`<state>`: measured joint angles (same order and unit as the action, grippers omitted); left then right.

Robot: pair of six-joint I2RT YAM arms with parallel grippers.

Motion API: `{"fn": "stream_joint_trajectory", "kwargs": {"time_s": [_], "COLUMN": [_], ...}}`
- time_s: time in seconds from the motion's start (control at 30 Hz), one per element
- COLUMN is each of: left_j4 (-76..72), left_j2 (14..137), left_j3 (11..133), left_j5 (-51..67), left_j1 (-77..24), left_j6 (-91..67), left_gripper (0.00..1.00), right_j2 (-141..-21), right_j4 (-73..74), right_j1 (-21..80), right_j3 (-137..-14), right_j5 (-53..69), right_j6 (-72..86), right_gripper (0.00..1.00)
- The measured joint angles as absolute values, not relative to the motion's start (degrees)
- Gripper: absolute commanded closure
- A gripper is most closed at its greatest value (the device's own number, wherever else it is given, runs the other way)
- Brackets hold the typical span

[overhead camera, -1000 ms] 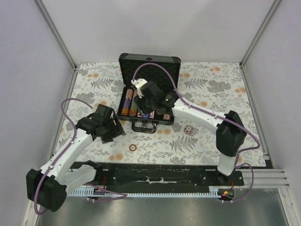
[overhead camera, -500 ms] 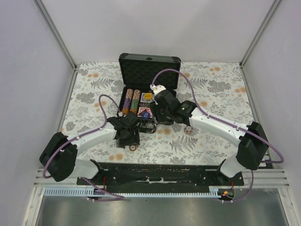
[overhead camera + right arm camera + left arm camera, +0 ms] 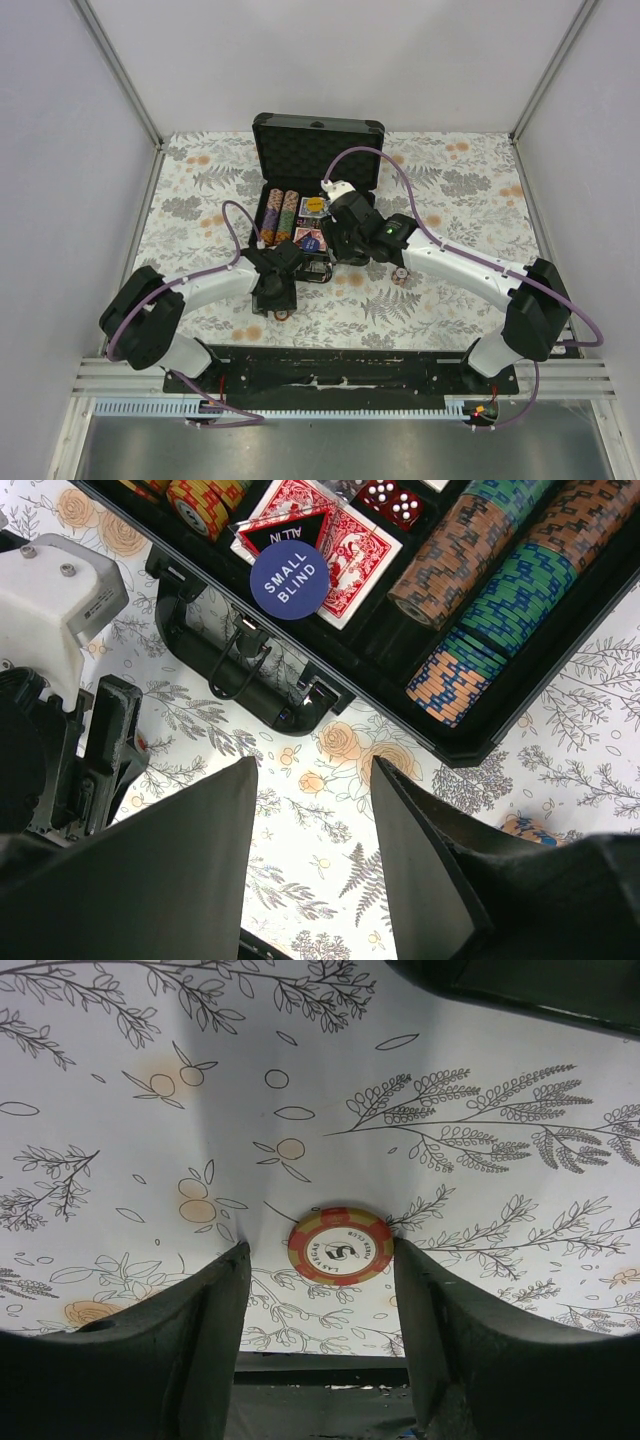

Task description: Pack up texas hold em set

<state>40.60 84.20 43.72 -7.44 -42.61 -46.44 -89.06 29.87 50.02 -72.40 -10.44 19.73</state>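
Left gripper [image 3: 320, 1252] has swung in from the left and now straddles the loose chip [image 3: 340, 1247] on the cloth [image 3: 150, 1020], in front of the open case [image 3: 318, 150], fingers apart and narrowing, not clamped; right gripper [image 3: 314, 770] has backed out of the case, fingers apart, empty; chip pickup looks next

Matt black case [image 3: 318, 140], smooth printed tablecloth [image 3: 455, 185]

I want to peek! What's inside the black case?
Rows of striped chips, a red card deck, a blue SMALL BLIND button, red dice. Anything under the deck is hidden.
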Motion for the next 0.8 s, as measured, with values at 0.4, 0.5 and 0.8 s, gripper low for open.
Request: {"fn": "stream_joint_trajectory", "kwargs": {"time_s": [0.4, 0.5, 0.8], "left_j4": [41.36, 41.25, 40.77], "left_j2": [86.48, 86.76, 87.37], "left_j3": [45.6, 45.82, 46.15], "left_j5": [-7.16, -7.16, -7.14], "left_j1": [-43.31, -43.64, -44.29], "left_j6": [-46.5, -46.61, -47.33], "left_gripper": [0.39, 0.46, 0.54], "right_j2": [-88.53, -88.4, -88.31], "right_j4": [30.15, 30.28, 30.3], "right_j1": [50.02, 50.02, 50.02], "right_j3": [-71.61, -71.59, -71.59], "right_j5": [-10.46, -10.46, -10.46], "right_j6": [20.49, 20.69, 21.04], "right_gripper": [0.45, 0.45, 0.45]}}
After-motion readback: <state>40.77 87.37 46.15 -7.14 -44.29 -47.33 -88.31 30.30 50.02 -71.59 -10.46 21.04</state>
